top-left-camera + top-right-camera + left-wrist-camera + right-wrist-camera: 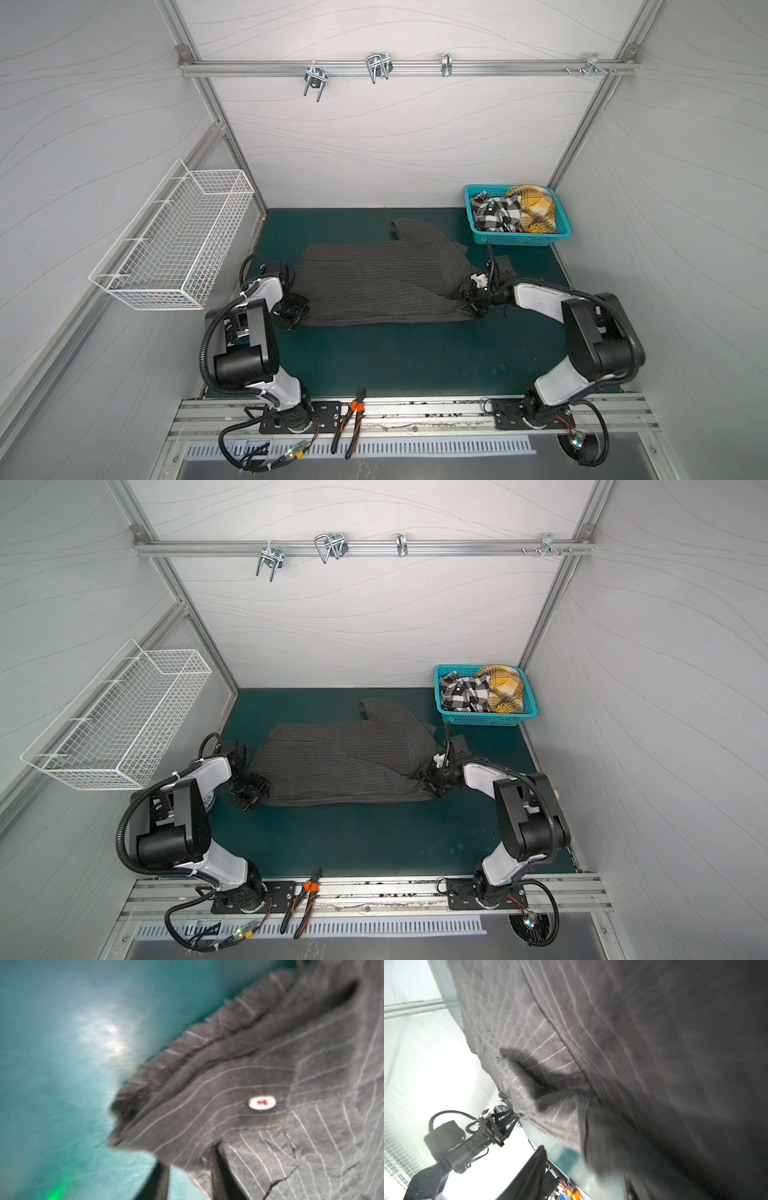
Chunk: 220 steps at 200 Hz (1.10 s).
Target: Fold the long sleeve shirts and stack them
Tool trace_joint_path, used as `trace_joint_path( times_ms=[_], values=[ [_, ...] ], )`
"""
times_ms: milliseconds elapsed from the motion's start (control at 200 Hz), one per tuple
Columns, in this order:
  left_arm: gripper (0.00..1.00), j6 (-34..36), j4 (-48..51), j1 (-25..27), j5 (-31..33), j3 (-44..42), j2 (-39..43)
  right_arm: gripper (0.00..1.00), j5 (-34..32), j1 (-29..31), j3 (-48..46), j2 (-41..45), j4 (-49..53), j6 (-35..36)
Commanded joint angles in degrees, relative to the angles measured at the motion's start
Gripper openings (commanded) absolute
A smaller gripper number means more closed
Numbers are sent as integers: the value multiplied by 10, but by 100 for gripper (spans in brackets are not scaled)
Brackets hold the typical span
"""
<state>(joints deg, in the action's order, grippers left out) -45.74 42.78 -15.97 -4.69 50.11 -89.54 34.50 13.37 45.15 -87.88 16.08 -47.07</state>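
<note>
Across the mat [415, 357], the shirt [374, 286] lay lengthwise between left gripper [301, 311], jaws parted at its hem, and right gripper [469, 297], jaws open.

Both top views are lit evenly and softly from above. The pale wave-patterned wall panels [374, 137] are rendered bright without harsh glare, and only faint, soft-edged shadows are cast beneath the arms onto the dark teal mat [415, 357]. The aluminium frame posts [582, 124] are splayed outward toward the corners by wide-angle distortion.

The left wrist view is smeared throughout by motion blur. The charcoal pinstriped shirt [291, 1068] and its small white button [262, 1103] are softened, and a pale glare patch and a green glow are seen on the mat.

In the right wrist view the background is blown out to white, while the close cloth is left dim, blurred and underexposed.
</note>
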Motion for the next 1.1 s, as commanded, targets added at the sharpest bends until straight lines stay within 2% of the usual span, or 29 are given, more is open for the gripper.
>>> trace_joint_path(
  times_ms=[0,70,120,190,235,280,365,430,500,560,790,965,1065,1095],
  values=[
    [42,26,59,5,53,62,48,62,-34,-14,47,79,158,81],
    [44,29,73,19,57,92,69,63,-59,-14,72,86,185,88],
    [37,23,70,32,49,105,78,62,-75,-11,85,75,184,84],
    [34,15,47,56,26,116,72,55,-87,-3,104,38,167,77],
    [32,6,35,73,15,120,52,50,-97,6,115,13,157,76],
    [25,2,14,83,-10,123,26,46,-103,16,123,-12,140,74],
    [18,-10,-6,91,-34,125,-25,44,-117,38,140,-61,112,75],
    [11,-10,-21,90,-32,118,-52,43,-134,57,159,-105,105,88],
    [8,-2,-16,87,-20,117,-82,40,-144,67,183,-151,120,99],
    [1,2,-8,77,-23,118,-102,39,-153,69,182,-165,123,93],
    [0,1,-39,72,-13,13,-46,36,-151,70,92,-122,154,80],
    [0,16,-57,72,-63,-78,14,32,-136,68,2,-64,147,52],
    [0,15,-51,72,-100,-95,55,37,-118,66,-30,-10,142,44],
    [5,18,-47,72,-115,-88,63,40,-112,61,-26,2,146,51]
  ],
)
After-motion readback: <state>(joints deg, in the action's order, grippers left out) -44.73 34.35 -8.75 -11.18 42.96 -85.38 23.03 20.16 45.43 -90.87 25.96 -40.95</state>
